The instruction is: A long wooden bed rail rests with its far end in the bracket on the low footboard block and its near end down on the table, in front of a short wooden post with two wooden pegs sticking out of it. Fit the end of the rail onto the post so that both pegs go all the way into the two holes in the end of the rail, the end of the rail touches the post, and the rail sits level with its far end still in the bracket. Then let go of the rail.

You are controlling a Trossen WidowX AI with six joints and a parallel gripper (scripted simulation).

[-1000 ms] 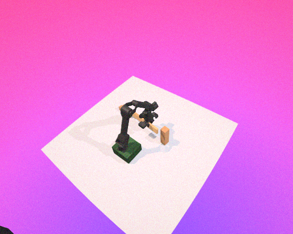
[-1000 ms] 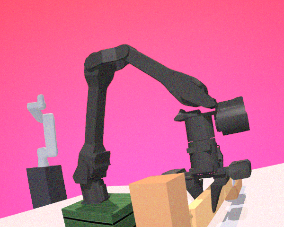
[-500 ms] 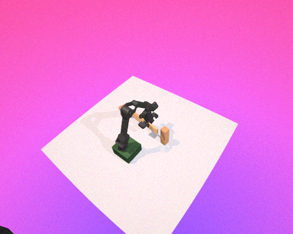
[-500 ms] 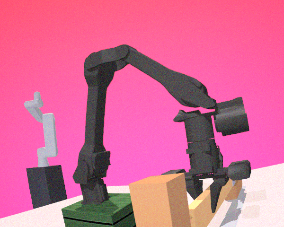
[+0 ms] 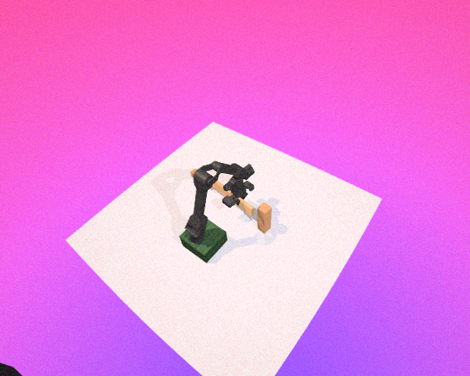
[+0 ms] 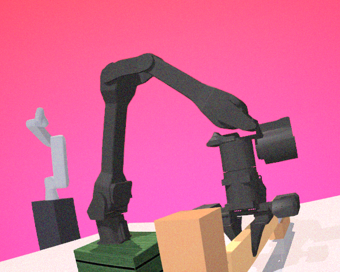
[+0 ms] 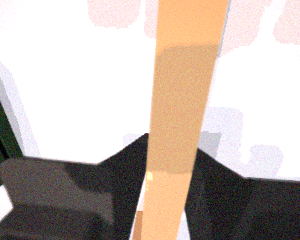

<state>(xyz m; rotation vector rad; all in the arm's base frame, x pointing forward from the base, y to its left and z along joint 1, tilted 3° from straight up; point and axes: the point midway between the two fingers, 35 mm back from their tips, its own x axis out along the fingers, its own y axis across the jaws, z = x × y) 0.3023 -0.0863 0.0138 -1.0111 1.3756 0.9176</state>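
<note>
The long wooden rail runs from the low footboard block toward the post. My gripper points down and is shut on the rail, one finger on each side, nearer the post end. In the top view a narrow gap shows between the rail's near end and the post, and a shadow lies beside that end. The pegs and holes are hidden. The far end meets the footboard block, but its seating in the bracket is too small to tell.
The arm stands on a green base block, to one side of the rail. A pale robot arm on a dark pedestal stands in the background. Shadows of arms fall on the white table.
</note>
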